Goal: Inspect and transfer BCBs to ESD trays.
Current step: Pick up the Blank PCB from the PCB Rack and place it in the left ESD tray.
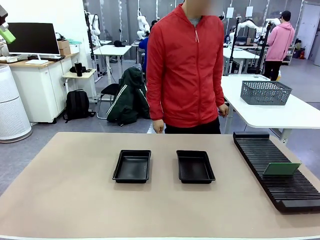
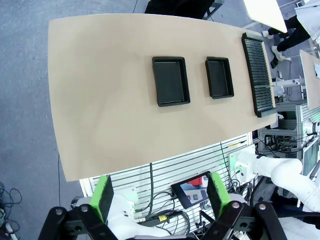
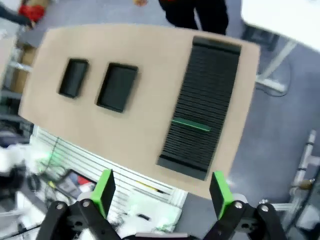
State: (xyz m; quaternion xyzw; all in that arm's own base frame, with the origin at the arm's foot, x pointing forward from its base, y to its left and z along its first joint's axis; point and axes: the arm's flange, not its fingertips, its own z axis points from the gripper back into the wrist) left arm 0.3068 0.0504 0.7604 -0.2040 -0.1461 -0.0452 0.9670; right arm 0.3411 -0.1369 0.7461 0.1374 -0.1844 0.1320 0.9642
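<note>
Trays lie side by side near the middle of the table [image 1: 75, 200]. The left tray [image 1: 132, 166] and the right tray [image 1: 195, 166] are black, a little apart, and both are empty. A long black rack [image 1: 260, 155] lies along the right side of the table. One dark green board [image 1: 281, 169] stands on its edge in a slot of the rack, close to the near end and well apart from the trays.

A person [image 1: 185, 65] in a red jacket stands at the far side, arms down. A grey basket [image 1: 265, 92] sits on a white table behind.

The left gripper [image 2: 161, 196] hangs high over the table, fingers wide apart, holding nothing. The right gripper [image 3: 162, 192] hangs high by the near edge of the table, fingers wide apart too, with nothing between them.
</note>
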